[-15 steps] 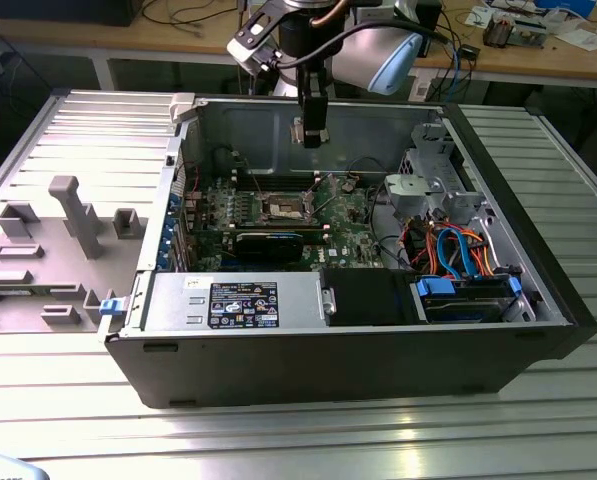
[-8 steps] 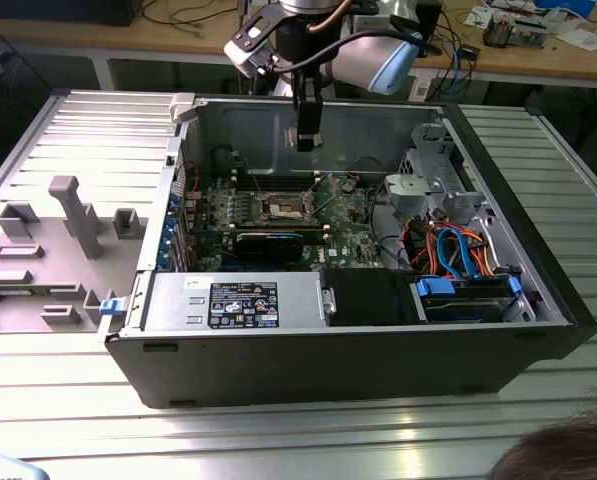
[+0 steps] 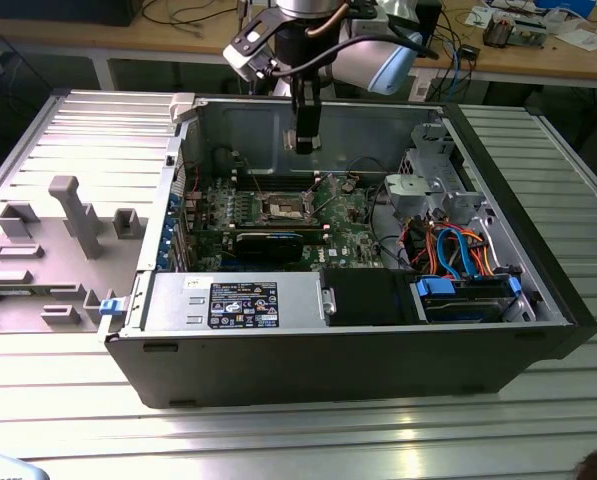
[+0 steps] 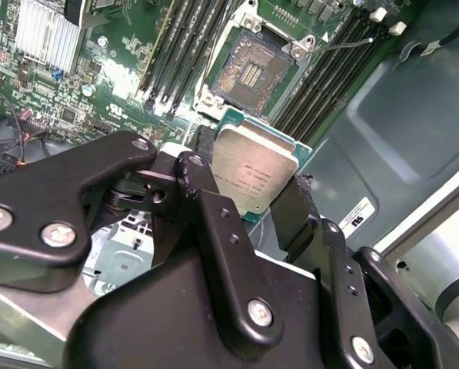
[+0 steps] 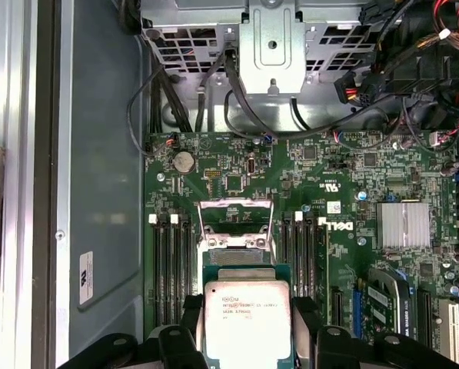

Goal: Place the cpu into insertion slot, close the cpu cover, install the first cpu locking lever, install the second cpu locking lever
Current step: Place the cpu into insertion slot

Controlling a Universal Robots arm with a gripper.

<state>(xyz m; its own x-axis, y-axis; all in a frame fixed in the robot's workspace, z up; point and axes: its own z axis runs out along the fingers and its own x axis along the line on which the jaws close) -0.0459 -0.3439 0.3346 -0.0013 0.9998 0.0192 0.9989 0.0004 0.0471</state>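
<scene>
Tabletop is silver aluminium profile, long ribbed slats with grooves between them, running across the exterior view. A black computer case lies flat on its side about mid-tabletop, open side up, and takes up most of the surface. Just beside it, toward the exterior view's left, a grey flat panel with raised blocks and an upright post lies on the slats, its edge touching or nearly touching the case wall near a blue clip. Bare slats show in front of the case and along the exterior view's right. Behind stands a wooden bench carrying loose cables and small items.
</scene>
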